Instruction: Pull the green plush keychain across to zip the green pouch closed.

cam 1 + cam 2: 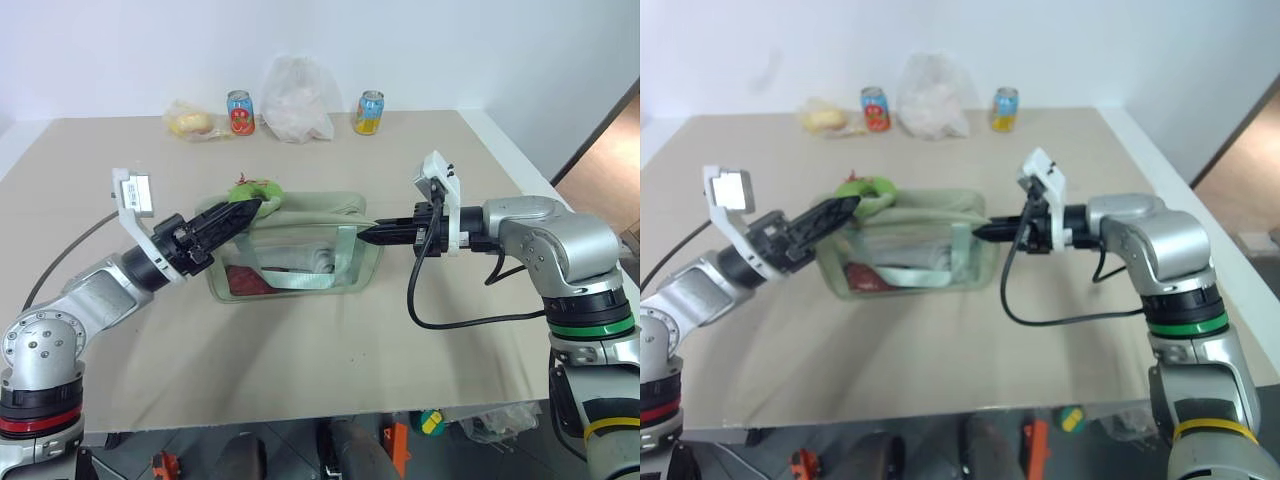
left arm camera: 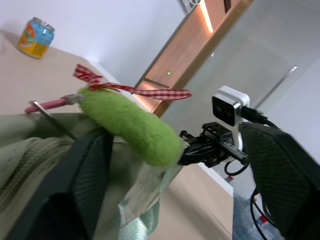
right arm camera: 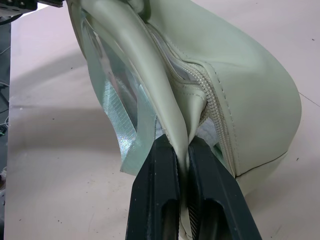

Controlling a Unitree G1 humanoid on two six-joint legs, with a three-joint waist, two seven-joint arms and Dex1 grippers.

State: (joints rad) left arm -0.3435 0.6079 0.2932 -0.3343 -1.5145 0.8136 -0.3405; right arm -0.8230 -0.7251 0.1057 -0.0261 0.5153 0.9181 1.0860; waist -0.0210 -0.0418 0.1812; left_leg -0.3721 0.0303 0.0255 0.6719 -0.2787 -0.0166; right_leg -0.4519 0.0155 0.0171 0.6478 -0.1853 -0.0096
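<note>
The green pouch (image 1: 300,250) lies mid-table, its clear window facing me. The green plush keychain (image 1: 262,195) sits at the pouch's top left corner, with a red checked ribbon (image 2: 145,90) tied to it. My left gripper (image 1: 245,210) is at that corner. In the left wrist view its fingers (image 2: 85,190) stand wide apart, open, and the plush (image 2: 132,125) lies loose between them, close to one finger. My right gripper (image 1: 372,236) is shut on the pouch's right end. In the right wrist view it pinches the fabric tab beside the zipper (image 3: 220,120).
At the table's far edge stand two drink cans (image 1: 240,112) (image 1: 369,112), a white plastic bag (image 1: 296,100) and a small clear bag of yellow things (image 1: 190,122). A black cable (image 1: 450,320) loops below my right wrist. The table's right edge (image 1: 520,170) runs close by.
</note>
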